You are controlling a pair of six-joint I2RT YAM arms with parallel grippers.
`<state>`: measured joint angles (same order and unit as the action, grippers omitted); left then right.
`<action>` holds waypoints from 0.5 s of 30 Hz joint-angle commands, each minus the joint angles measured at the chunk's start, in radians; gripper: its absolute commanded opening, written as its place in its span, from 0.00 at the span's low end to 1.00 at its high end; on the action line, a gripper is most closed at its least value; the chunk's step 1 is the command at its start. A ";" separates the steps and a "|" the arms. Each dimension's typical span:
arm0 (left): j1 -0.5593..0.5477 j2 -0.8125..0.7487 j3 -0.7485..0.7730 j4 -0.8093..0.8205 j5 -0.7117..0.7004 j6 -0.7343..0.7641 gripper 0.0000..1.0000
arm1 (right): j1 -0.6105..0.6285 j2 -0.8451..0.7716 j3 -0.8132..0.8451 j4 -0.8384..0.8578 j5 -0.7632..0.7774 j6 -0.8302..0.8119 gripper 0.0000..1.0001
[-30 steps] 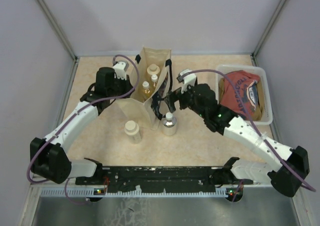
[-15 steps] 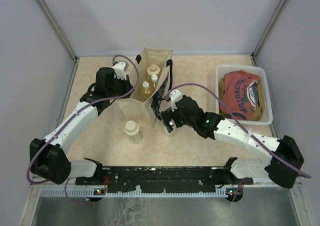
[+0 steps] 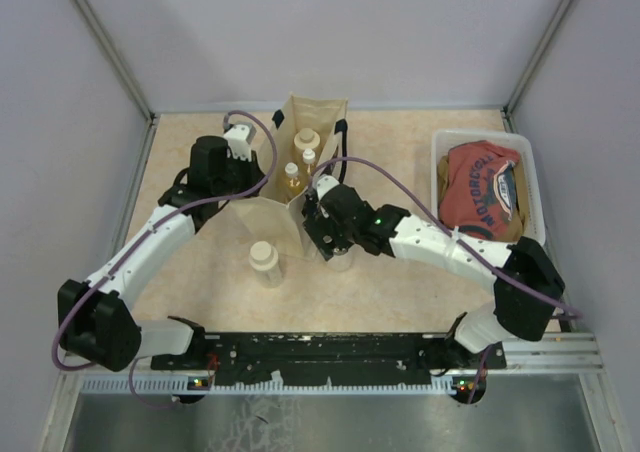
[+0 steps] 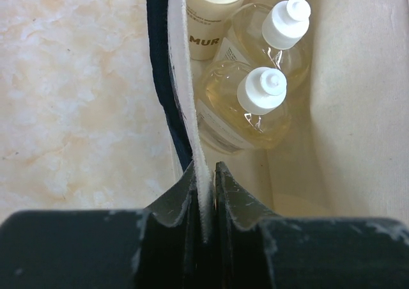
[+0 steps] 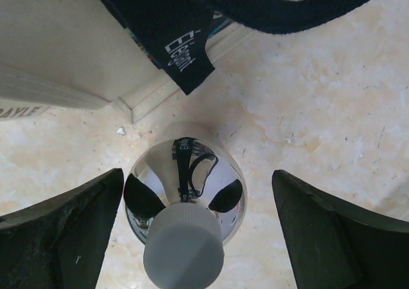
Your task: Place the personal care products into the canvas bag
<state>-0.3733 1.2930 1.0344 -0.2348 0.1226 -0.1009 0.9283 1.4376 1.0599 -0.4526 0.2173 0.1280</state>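
Observation:
The canvas bag (image 3: 262,212) stands open at the table's middle; a cream jar (image 3: 307,139) and two amber bottles (image 3: 291,172) sit inside. My left gripper (image 4: 204,174) is shut on the bag's left wall edge, and the two amber bottles (image 4: 262,103) and the jar (image 4: 214,7) show below it. My right gripper (image 5: 198,218) is open, its fingers (image 5: 64,231) on either side of the round silver bottle (image 5: 185,199), not touching it. That bottle stands on the table by the bag's dark tag (image 5: 179,52). A second cream jar (image 3: 264,262) stands on the table in front of the bag.
A white plastic tub (image 3: 440,142) with a red shirt sits at the right. The bag's navy strap (image 5: 268,7) hangs just above the round bottle. Grey walls close in the table on three sides.
My right arm has swung left and lowered, bringing its open gripper over the round silver bottle beside the bag. My left arm has stayed on the bag's edge.

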 commanded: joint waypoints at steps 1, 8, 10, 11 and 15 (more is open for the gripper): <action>0.001 -0.037 -0.006 0.028 0.004 0.006 0.00 | 0.018 0.044 0.068 -0.060 0.034 0.015 0.99; 0.002 -0.046 -0.015 0.031 0.003 0.005 0.00 | 0.027 0.090 0.070 -0.073 0.045 0.012 0.96; 0.002 -0.050 -0.021 0.034 0.003 0.003 0.00 | 0.027 0.087 0.059 -0.055 0.048 0.007 0.91; 0.001 -0.050 -0.023 0.034 0.002 0.002 0.00 | 0.027 0.084 0.052 -0.041 0.049 0.005 0.87; 0.001 -0.049 -0.028 0.040 0.006 -0.003 0.00 | 0.029 0.074 0.030 0.002 0.049 0.005 0.58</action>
<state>-0.3733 1.2778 1.0145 -0.2230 0.1223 -0.1009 0.9493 1.5318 1.0813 -0.5102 0.2409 0.1383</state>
